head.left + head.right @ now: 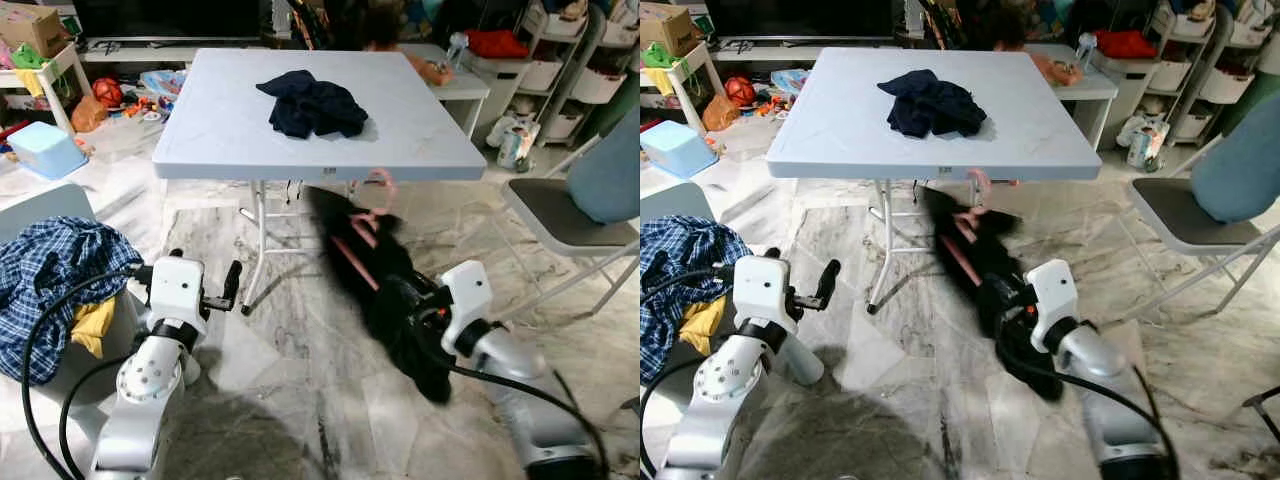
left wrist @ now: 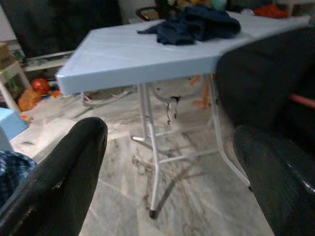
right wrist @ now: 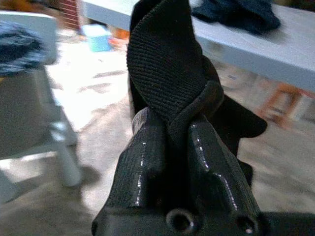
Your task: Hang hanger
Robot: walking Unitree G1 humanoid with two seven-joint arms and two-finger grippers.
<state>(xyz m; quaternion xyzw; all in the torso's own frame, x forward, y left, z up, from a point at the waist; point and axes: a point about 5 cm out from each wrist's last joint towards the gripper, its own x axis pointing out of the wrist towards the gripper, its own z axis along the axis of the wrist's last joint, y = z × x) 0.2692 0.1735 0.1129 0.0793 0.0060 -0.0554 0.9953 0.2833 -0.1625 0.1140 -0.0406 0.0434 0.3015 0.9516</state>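
- The right pincer (image 3: 170,135) is clenched on a fold of black garment (image 1: 400,310), which hangs on a pink hanger (image 1: 372,215) — the whole bundle is blurred in the head views.
- The hanger's hook rises just in front of the near edge of the light-blue worktop (image 1: 230,120); the garment trails down from it toward the right arm, above the marble floor (image 1: 300,350).
- The left pincer (image 1: 218,290) is released, its two fingers (image 2: 59,182) spread wide and holding nothing; it hovers low on the robot's left, apart from the garment.
- A crumpled dark-blue cloth (image 1: 313,104) lies on the worktop, toward its far side.
- On the left stands a basket (image 1: 95,365) heaped with a blue plaid shirt (image 1: 50,280) and something yellow.
- A folding chair (image 1: 565,215) stands to the right of the worktop — a blue item is draped over its back.
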